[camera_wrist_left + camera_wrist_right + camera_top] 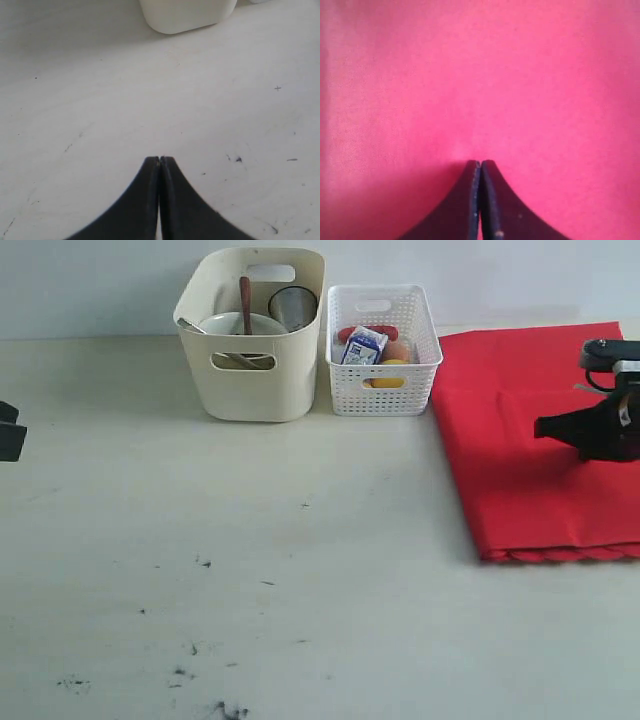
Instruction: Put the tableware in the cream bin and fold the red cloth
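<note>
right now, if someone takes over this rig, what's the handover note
Left gripper: shut, empty, over the table.
Right gripper: shut, nothing between the jaws, just above the red cloth.
Cream bin: holds the white bowl, wooden spoon and steel cup; no tableware seen outside it.
Done: tableware looks binned.
Left: the cloth lies flat, scalloped edge toward the camera. Whether it is fully folded I cannot tell, so check it.

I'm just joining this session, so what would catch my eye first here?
The big red cloth spread out on the right, with the shut right gripper hanging over it. Next, at the back, the cream bin already loaded with tableware, and the white basket beside it.
</note>
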`<state>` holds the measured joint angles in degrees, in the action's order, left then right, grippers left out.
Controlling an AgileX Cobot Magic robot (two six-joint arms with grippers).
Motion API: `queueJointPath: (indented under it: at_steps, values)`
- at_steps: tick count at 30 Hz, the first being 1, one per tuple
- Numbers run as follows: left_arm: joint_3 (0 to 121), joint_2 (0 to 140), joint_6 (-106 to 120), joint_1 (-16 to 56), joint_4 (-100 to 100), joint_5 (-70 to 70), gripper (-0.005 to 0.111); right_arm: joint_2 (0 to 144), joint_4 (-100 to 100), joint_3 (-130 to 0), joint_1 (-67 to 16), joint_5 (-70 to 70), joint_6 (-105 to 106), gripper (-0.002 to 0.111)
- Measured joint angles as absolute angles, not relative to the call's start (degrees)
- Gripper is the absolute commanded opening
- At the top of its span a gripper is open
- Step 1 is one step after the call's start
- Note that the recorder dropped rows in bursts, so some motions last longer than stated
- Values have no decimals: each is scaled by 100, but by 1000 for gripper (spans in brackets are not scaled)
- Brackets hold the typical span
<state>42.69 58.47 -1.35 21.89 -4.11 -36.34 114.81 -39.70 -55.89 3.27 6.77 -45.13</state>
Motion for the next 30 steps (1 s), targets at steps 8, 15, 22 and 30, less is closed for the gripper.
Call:
queueJointPath:
  at_steps: [8, 15, 22, 30]
  values:
    - [4269, 5847, -205, 2189, -411, -3645, 3, 12107, -3604, -7176, 327, 945, -4366, 0]
    - [4269, 5847, -247, 2189, -411, -3739, 3, 11189, -3016, -7191, 327, 1923, -4283, 0]
    - [4269, 5530, -287, 2189, -411, -3700, 3, 9647, -2704, -7199, 327, 2569, -3852, 0]
    - [4269, 4095, -322, 2189, -411, -3209, 3, 7546, -2511, -6484, 327, 2814, -3703, 0]
